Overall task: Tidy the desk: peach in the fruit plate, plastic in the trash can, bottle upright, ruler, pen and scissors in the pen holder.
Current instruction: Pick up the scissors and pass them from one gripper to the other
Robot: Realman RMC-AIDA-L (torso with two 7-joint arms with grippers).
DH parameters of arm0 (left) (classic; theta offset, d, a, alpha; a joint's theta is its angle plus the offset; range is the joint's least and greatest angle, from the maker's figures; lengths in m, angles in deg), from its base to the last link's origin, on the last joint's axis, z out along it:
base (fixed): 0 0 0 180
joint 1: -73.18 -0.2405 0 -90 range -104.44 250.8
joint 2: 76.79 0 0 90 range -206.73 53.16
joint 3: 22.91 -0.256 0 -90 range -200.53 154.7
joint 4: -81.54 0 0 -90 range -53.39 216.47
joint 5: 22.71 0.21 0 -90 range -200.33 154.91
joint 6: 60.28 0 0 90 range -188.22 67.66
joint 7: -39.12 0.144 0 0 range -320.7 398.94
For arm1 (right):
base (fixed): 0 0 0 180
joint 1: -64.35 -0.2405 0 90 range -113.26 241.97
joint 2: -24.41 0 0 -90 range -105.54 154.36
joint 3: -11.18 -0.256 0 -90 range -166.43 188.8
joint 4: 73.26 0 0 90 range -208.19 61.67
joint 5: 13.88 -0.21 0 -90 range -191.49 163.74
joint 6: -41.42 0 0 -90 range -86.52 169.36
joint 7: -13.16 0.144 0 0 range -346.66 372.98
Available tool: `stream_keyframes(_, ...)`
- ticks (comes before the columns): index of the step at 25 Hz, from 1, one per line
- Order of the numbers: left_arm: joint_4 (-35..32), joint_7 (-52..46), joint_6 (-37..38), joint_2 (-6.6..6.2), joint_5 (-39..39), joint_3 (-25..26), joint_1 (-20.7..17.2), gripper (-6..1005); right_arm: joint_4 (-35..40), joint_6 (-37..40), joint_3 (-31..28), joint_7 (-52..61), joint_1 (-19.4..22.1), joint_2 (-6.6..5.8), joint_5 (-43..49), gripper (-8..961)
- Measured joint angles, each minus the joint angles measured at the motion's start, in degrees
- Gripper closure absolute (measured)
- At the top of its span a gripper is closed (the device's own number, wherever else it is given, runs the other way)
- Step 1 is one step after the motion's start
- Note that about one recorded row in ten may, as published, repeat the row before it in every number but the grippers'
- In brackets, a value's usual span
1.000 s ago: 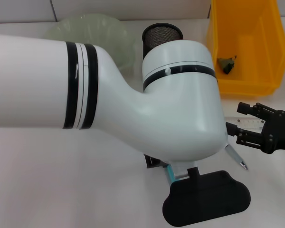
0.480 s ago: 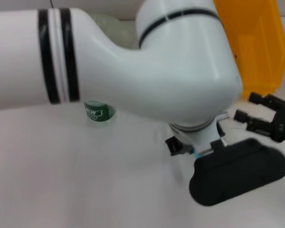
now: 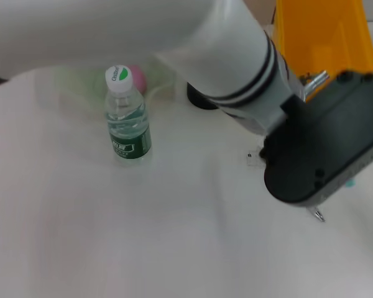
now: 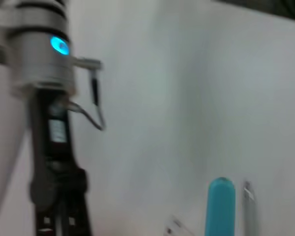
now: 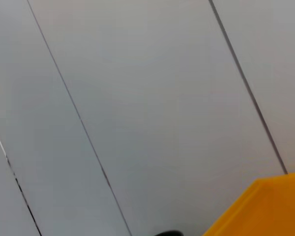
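The bottle [image 3: 128, 118] stands upright on the white desk, white cap on top. Behind it the pink peach [image 3: 137, 77] lies in the pale green fruit plate [image 3: 71, 87]. The black mesh pen holder [image 3: 201, 99] shows only partly under my left arm [image 3: 236, 74], which sweeps across the desk; its black wrist [image 3: 323, 155] hangs in front of the yellow trash can [image 3: 320, 34]. A pen tip [image 3: 318, 215] and a ruler corner [image 3: 253, 158] poke out beneath that wrist. The left wrist view shows a teal pen-like rod [image 4: 221, 209] and my right arm [image 4: 44, 54], its gripper [image 4: 56, 206] hanging dark and blurred. Scissors and plastic are hidden.
The trash can stands at the back right, and its corner [image 5: 265, 206] shows in the right wrist view below grey wall panels. My left arm blocks the upper part of the right half of the desk in the head view.
My left arm has swung up and to the right, uncovering the bottle, peach and plate. The head view no longer shows the right gripper, which was seen open at the right edge.
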Motion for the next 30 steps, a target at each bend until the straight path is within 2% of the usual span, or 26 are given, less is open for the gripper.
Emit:
stream_keyframes(2,0.00,0.00,0.00,0.00,0.00,0.00,0.00,780,0.00,0.09,-0.03,0.04,-0.03,-0.09,-0.77,128)
stream_keyframes(3,-2.73,1.93,0.41,-0.12,-3.08,3.71,-2.70,780,0.00,0.09,-0.03,0.04,-0.03,-0.09,-0.77,128)
stream_keyframes(5,-5.02,3.62,1.11,-0.17,-5.46,6.86,-5.36,780,0.00,0.35,-0.01,0.10,-0.04,-0.15,-1.95,128)
stream_keyframes(10,-8.41,4.08,0.78,0.04,-6.01,7.96,-9.71,781,-0.21,3.27,-0.09,0.67,-0.10,-0.31,-4.04,128)
stream_keyframes(14,-10.61,5.98,-3.48,0.39,-6.42,8.12,-14.42,781,-0.60,5.26,-0.16,0.71,0.26,-0.23,-6.98,128)
stream_keyframes(19,-11.70,6.03,-3.94,0.53,-6.87,8.15,-16.05,781,-0.62,5.80,-0.18,0.80,0.57,-0.18,-7.28,128)
stream_keyframes(20,-12.52,6.16,-4.20,0.81,-8.11,8.68,-17.54,781,-0.62,5.85,-0.18,0.80,0.67,-0.18,-7.33,128)
stream_keyframes(23,-12.99,6.87,-4.14,1.44,-9.70,9.56,-18.91,781,-0.57,5.92,-0.20,0.51,1.10,-0.25,-7.44,128)
stream_keyframes(30,-14.13,7.56,-3.99,2.59,-10.56,10.82,-20.93,780,-0.05,6.05,-0.17,-0.44,1.37,-0.72,-7.48,128)
